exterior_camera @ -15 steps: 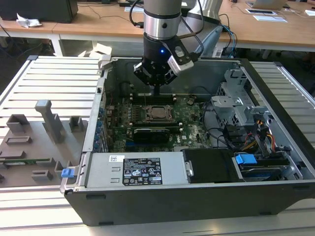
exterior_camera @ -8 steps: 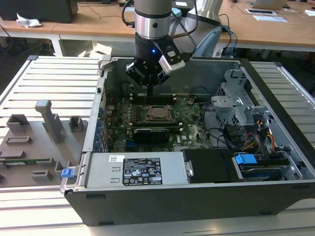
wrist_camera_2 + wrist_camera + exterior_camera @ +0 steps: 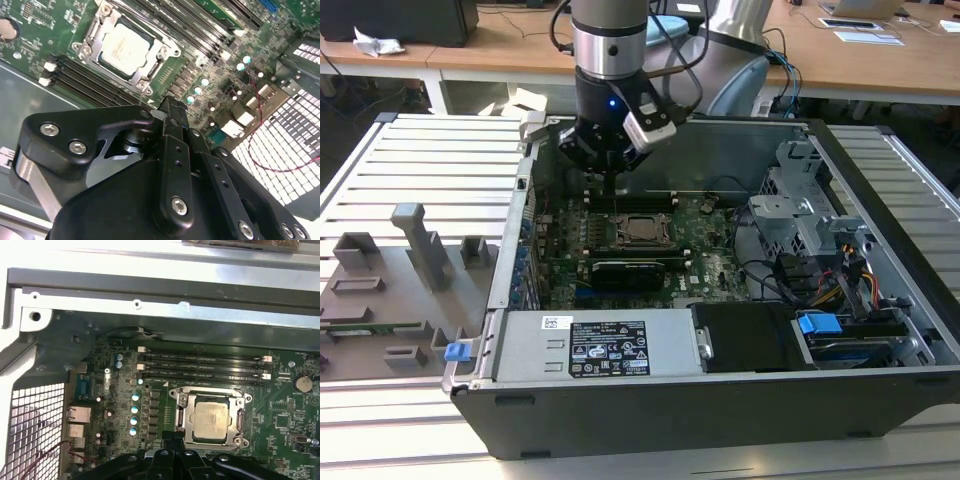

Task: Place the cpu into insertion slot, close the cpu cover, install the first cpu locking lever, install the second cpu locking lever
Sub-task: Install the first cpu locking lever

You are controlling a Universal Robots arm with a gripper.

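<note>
The cpu lies flat in the insertion slot, its pale metal top facing up. The cpu cover lies down around it as a silvery frame. My gripper hovers over the green board just beside the socket, on the side of the memory slots. Its fingers are shut together with nothing seen between them. Whether the thin levers along the socket are latched I cannot tell.
The open computer case walls in the board. A black graphics card lies in front of the socket, a power supply nearer still. A drive cage and cables are at the exterior view's right, a grey fixture tray at its left.
</note>
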